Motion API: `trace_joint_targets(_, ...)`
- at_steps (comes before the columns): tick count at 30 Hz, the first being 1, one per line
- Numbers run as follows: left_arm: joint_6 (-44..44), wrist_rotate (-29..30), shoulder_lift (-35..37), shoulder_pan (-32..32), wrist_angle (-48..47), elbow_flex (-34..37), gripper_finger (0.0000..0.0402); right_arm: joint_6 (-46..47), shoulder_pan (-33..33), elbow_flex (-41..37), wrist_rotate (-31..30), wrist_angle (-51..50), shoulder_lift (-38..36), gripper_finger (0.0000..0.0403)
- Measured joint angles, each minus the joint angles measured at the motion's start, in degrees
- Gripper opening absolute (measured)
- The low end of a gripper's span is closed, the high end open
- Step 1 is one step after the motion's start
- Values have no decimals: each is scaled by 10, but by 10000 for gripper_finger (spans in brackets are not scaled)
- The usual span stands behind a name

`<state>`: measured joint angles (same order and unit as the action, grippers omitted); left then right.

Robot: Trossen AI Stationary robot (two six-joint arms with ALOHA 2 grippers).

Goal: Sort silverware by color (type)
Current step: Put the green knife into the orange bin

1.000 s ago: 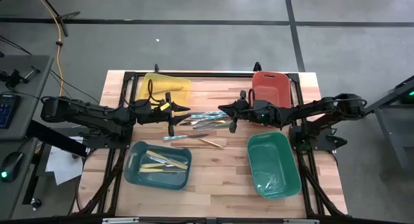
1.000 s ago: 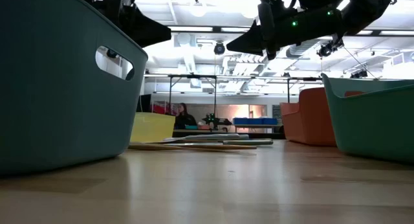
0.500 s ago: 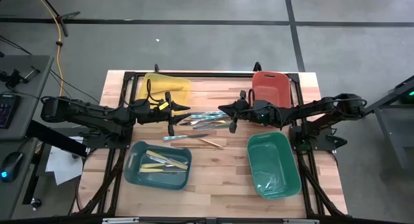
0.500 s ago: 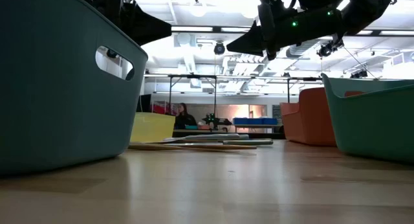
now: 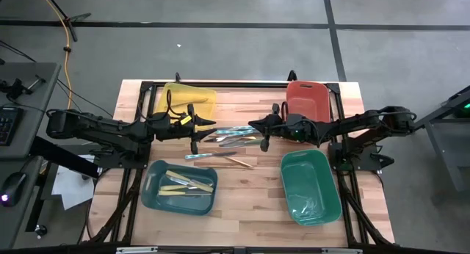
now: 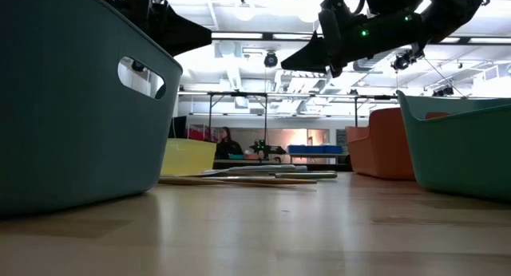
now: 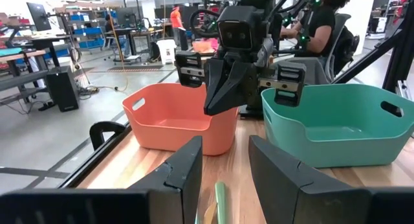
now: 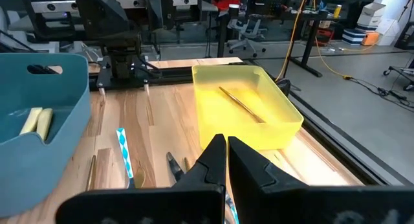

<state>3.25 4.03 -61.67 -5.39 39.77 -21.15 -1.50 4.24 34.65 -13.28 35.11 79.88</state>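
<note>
Almost nothing has moved since the earlier frame; only the right gripper (image 5: 255, 125) has tilted slightly. On the table (image 5: 242, 210), the blue bin (image 5: 150, 195) at 7 o'clock holds cream silverware (image 5: 187, 182); more silverware (image 5: 231, 136) lies at centre. Left gripper (image 5: 209, 126) hovers released at its 9 o'clock, right gripper clenched and empty at 3 o'clock
</note>
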Motion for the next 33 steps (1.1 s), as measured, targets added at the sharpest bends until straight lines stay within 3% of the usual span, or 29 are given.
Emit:
trace_joint_targets(24, 0, 0, 0, 1, 0, 0, 117, 0, -1, 0, 5, 0, 0, 0)
trace_joint_targets(30, 0, 0, 0, 1, 0, 0, 117, 16, -1, 0, 92, -7, 0, 3)
trace_joint_targets(33, 0, 0, 0, 1, 0, 0, 117, 30, -1, 0, 107, -9, 0, 18)
